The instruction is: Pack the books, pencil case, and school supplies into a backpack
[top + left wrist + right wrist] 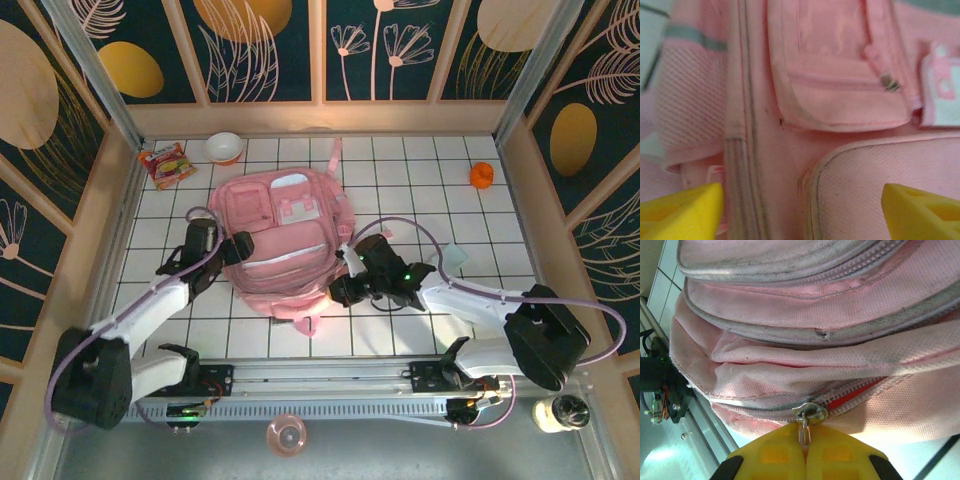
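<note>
The backpack [285, 240] lies flat, right pincer [804, 445] clenched on its zipper pull [808, 414], left pincer [800, 195] released.

The backpack [285, 235] was pink with grey zip lines. The counter [420, 170] was white, gridded dark. At 2 o'clock, a small object [482, 176] was orange.

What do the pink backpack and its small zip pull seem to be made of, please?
The large soft pink backpack looks like matte woven fabric, perhaps polyester: its weave shows. The small silvery zip pull looks like shiny metal: it glints.
</note>
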Robot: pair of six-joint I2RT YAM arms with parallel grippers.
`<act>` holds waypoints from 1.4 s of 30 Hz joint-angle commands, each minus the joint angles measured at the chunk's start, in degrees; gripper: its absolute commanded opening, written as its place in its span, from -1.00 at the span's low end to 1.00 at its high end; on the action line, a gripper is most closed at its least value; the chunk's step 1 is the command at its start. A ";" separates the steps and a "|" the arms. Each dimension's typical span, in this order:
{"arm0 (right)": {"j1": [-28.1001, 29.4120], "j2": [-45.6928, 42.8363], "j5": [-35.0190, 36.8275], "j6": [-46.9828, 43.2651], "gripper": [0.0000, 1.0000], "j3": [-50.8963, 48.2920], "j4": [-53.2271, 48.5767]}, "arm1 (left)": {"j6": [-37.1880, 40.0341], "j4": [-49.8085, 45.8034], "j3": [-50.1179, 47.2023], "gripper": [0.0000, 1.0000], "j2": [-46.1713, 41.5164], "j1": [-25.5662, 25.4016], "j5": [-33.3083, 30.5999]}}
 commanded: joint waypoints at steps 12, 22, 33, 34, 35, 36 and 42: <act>6.20 7.68 2.21 6.86 -1.00 3.17 13.53 | 0.17 13.59 18.73 0.57 25.56 -0.27 11.52; 6.11 14.24 5.49 9.09 -1.00 9.88 15.64 | -10.79 -0.54 15.93 0.62 8.93 -1.48 6.69; 6.34 20.09 5.46 7.30 -1.00 17.88 14.23 | -44.95 -15.20 1.52 0.53 -18.24 -2.16 7.61; 6.45 20.39 5.79 6.96 -1.00 18.49 13.78 | -47.99 -15.03 0.36 0.51 -19.75 -2.39 7.98; 6.84 20.72 6.56 6.49 -1.00 19.19 13.05 | -50.91 -15.14 -0.47 0.46 -21.13 -3.00 8.09; 7.28 21.04 7.32 5.91 -1.00 19.97 12.11 | -52.66 -15.17 -0.78 0.42 -21.83 -3.67 8.05; 8.96 23.28 8.85 3.76 -1.00 22.74 9.14 | -55.77 -12.57 -0.99 0.37 -18.48 -7.02 10.97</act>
